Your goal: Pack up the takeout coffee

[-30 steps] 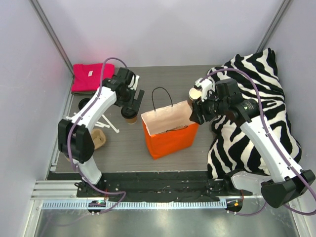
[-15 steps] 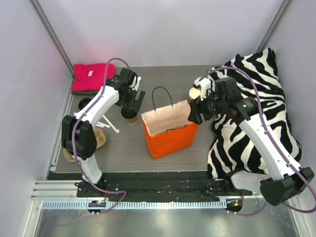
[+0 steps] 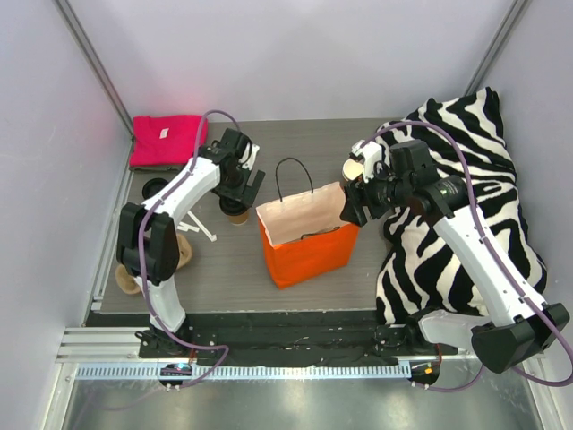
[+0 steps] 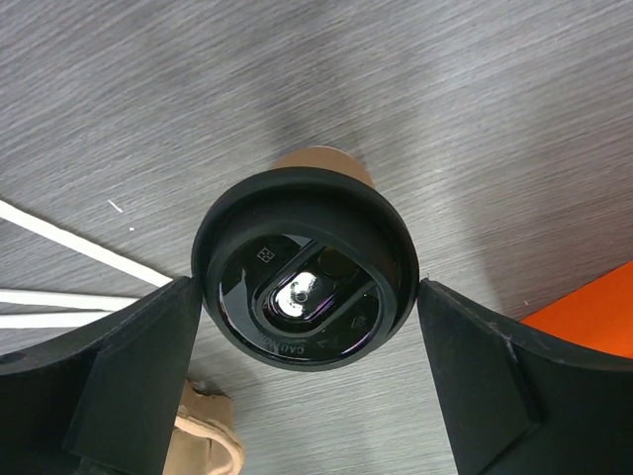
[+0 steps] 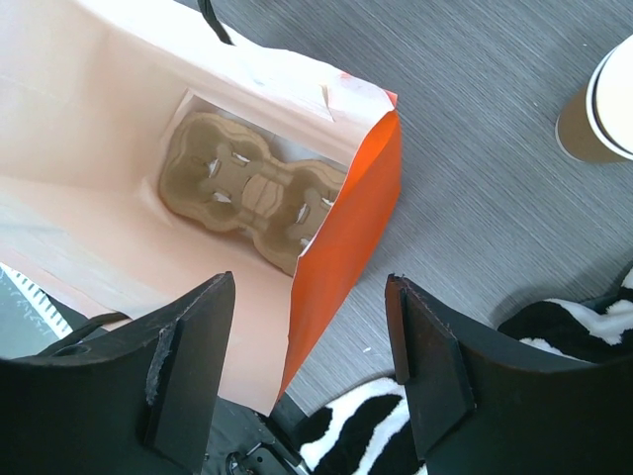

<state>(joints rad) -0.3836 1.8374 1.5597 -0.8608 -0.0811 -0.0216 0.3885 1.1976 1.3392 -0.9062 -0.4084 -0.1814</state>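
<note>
While I watch from the overhead camera, the bench (image 3: pixel 224 269) shows as a dark grey board with a fine, straight wood grain, boxed in by plain pale lilac walls (image 3: pixel 295 54) and edged at the near side by a ribbed aluminium rail (image 3: pixel 242 369). A folded crimson towel (image 3: pixel 166 139), soft and nubby, lies in the far left corner. A plump zebra-striped cushion (image 3: pixel 466 152) fills the right side.

Mid-bench stands the orange bag (image 3: pixel 309 251), a stiff paper one with thin black loop handles and a pale lining. From the right wrist I see a moulded brown cardboard tray (image 5: pixel 247 193) flat on its bottom. The right claw (image 5: pixel 309 282) hangs above the bag's right wall, released, with nothing between its fingers. An unlidded kraft cup (image 5: pixel 598 109), white inside, stands on the bench just beyond the bag.

The takeout coffee (image 3: pixel 236 213) stands upright on the bench, left of the bag and apart from it. Its round lid (image 4: pixel 307 262) is glossy black plastic with a raised rim. The left claw (image 4: pixel 309 289) is spread wide and straddles that lid, one matte black finger close on each side; I cannot tell whether they touch it. Thin white sticks (image 4: pixel 59 233) lie flat nearby.
</note>
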